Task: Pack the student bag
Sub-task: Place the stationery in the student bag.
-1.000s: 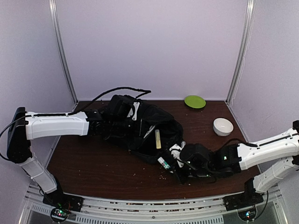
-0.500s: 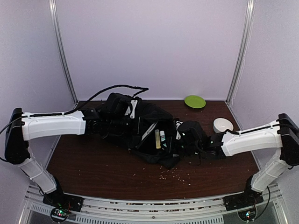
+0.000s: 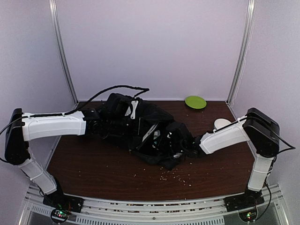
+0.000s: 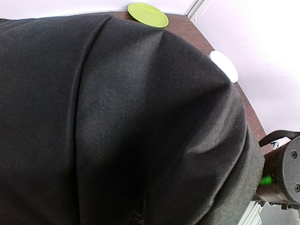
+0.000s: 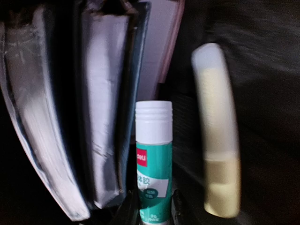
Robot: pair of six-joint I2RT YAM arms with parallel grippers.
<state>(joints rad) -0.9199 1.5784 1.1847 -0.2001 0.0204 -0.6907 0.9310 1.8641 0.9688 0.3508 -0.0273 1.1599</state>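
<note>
Mia: Where is the student bag point(image 3: 136, 117) sitting?

Ben: It is lying in the middle of the table point(image 3: 93, 164). It is big, black and all crumpled. Its mouth is gaping open toward the right arm.

Mia: What is the right end effector point(image 5: 153, 213) doing?

Ben: It is reaching into the bag's open mouth. Its fingers are squeezing a glue stick point(image 5: 153, 154) with a white cap and a green label, one finger on each side.

Mia: What else is showing inside the bag?

Ben: Some books point(image 5: 56, 117) are standing on edge in there. A pale yellow tube point(image 5: 216, 136) is looking blurry beside them.

Mia: And the left end effector point(image 3: 104, 124)?

Ben: It is pushing into the bag's left side. Its fingers are pressing together, but the black cloth is hiding them. So nobody can tell if they are pinching any cloth.

Mia: Is anything sitting outside the bag?

Ben: A green plate point(image 3: 195, 101) is sitting behind the bag and to its right, well apart from it. A white bowl point(image 3: 221, 123) is peeking out from behind the right arm, to the right of the bag. Little crumbs point(image 3: 176, 176) are lying on the table in front of the bag.
</note>
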